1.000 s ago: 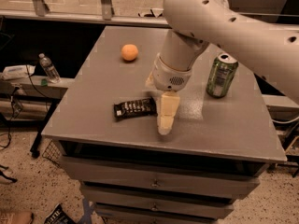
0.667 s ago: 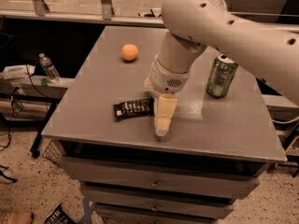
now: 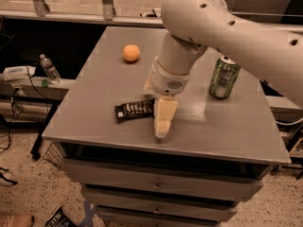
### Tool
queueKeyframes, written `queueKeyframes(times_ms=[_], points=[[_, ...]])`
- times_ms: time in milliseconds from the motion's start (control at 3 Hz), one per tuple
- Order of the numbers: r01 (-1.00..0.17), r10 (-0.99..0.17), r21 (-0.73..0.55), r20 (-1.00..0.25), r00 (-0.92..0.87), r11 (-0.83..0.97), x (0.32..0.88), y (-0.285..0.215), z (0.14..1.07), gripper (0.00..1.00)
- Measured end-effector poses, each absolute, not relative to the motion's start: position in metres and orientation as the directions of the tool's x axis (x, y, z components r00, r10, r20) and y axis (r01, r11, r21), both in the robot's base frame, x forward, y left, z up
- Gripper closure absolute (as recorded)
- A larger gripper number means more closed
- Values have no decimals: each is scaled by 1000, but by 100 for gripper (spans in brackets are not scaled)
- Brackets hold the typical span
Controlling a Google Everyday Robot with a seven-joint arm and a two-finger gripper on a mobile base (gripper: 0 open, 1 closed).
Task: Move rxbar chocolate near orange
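Slight leftward shift of the white robot arm's (image 3: 227, 30) cream-coloured gripper (image 3: 162, 123) is noted against the earlier frames; the flat, black-wrapped rectangular rxbar chocolate (image 3: 134, 110) and all other items hold position. Gripper points down at centre frame, low over the grey metal table (image 3: 94, 93), just beside the bar's right end; contact is not determinable, and the gripper is still wide open. Bar lies left of centre, well apart from the small round orange (image 3: 131, 53) at upper left; a green soda can (image 3: 223, 77) stands upright at right.
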State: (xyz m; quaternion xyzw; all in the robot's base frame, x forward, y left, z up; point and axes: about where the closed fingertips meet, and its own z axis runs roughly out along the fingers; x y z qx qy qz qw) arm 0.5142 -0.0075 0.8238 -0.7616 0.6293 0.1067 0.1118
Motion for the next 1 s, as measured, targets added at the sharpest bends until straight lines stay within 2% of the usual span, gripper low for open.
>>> queueKeyframes(times_ms=[333, 1000], points=[[-980, -933, -42, -301, 197, -194, 512, -4, 825, 25], [-975, -928, -43, -301, 221, -219, 506, 5, 824, 70]])
